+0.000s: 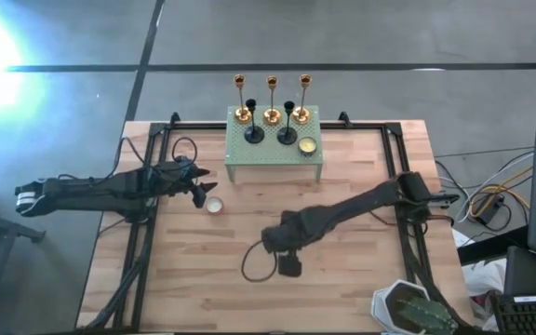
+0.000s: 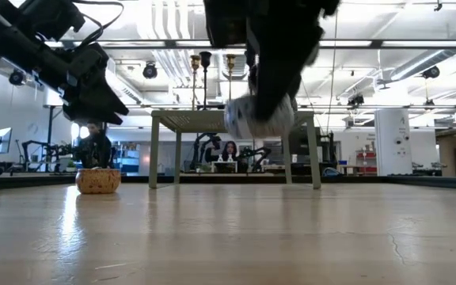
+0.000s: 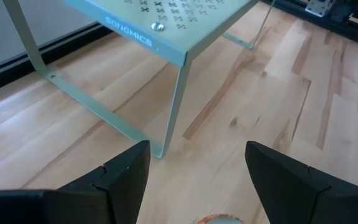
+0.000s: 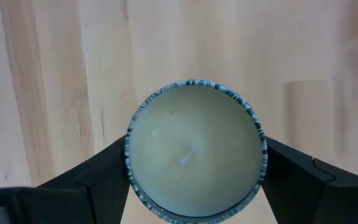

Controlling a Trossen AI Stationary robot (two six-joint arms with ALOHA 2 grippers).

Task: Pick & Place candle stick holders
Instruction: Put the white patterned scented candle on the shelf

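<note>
While the candle stick holders [image 1: 272, 110] sit on the green stand [image 1: 275, 160], right pincer [image 4: 194, 186] clamped on a small candle cup [image 4: 195, 148] mid-worktop; left pincer [image 3: 194, 171] open above another. Probably mid-carry, needs setting down next.

Five candle stick holders stand upright on top of the green stand [image 1: 274, 149]. Three gold holders [image 1: 272, 100] form the far row, evenly spaced. Two shorter black holders [image 1: 253, 125] stand just in front, one in each gap between the gold holders.
</note>
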